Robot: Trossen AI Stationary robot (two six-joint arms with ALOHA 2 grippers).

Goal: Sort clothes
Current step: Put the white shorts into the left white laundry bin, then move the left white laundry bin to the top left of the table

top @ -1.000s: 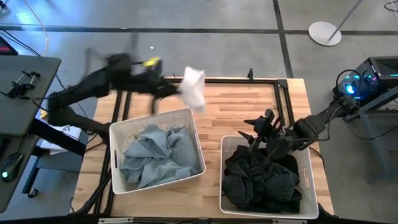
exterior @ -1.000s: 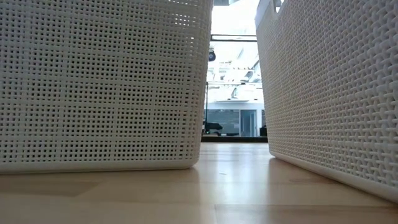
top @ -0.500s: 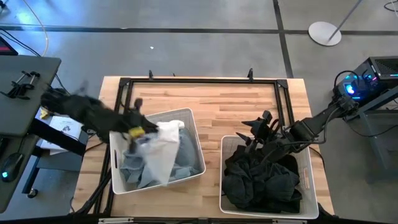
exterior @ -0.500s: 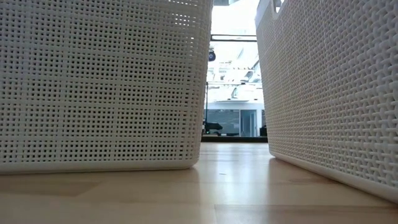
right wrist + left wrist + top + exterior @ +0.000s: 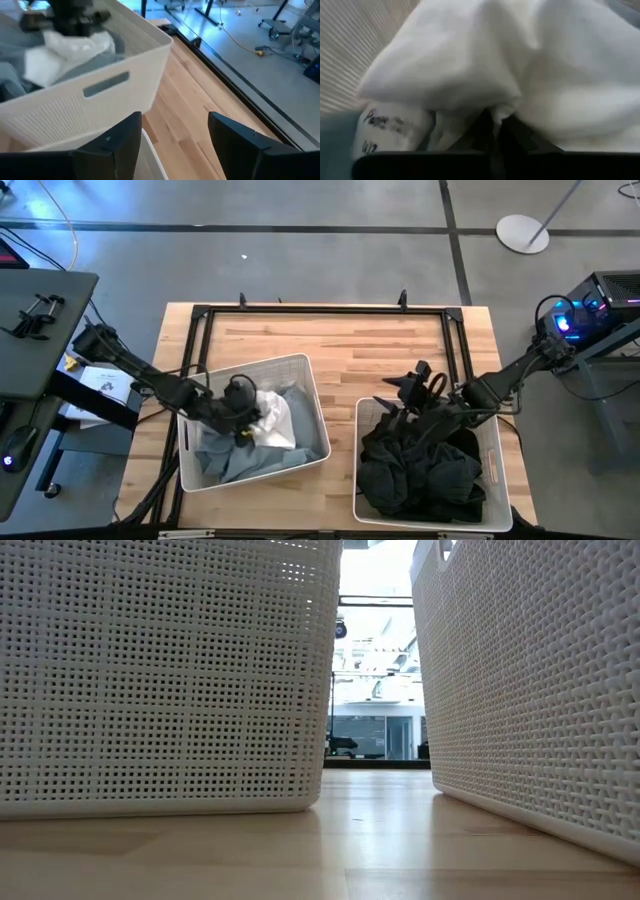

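Observation:
A white garment (image 5: pixel 278 418) lies bunched on pale blue-grey clothes (image 5: pixel 225 455) inside the left white basket (image 5: pixel 250 367). My left gripper (image 5: pixel 243 410) reaches into that basket from the table's left side and is shut on the white garment (image 5: pixel 520 60). Black and charcoal clothes (image 5: pixel 420 470) fill the right white basket (image 5: pixel 495 470). My right gripper (image 5: pixel 402 392) hangs open above that basket's far left corner, touching nothing. Its wrist view shows the left basket (image 5: pixel 115 85) and the white garment (image 5: pixel 70 47). My left gripper pinches a fold of the white garment (image 5: pixel 495 112) between its two fingers. They slant down into the basket from the table's left side. The garment rests slack on the blue-grey clothes under the gripper; how many layers are caught, I cannot tell.
Bare wooden tabletop (image 5: pixel 370 350) lies beyond the baskets, bounded by a black frame rail (image 5: pixel 320 308) at the far edge. A grey side table (image 5: pixel 40 330) stands off the left edge. In the low view the two basket walls (image 5: pixel 160 670) (image 5: pixel 540 680) leave a narrow gap.
My left gripper has swung from high over the table's far side toward the near edge and down into the left basket, rolling as it went. The white garment, which hung in the air below it, now lies bunched on the blue-grey clothes.

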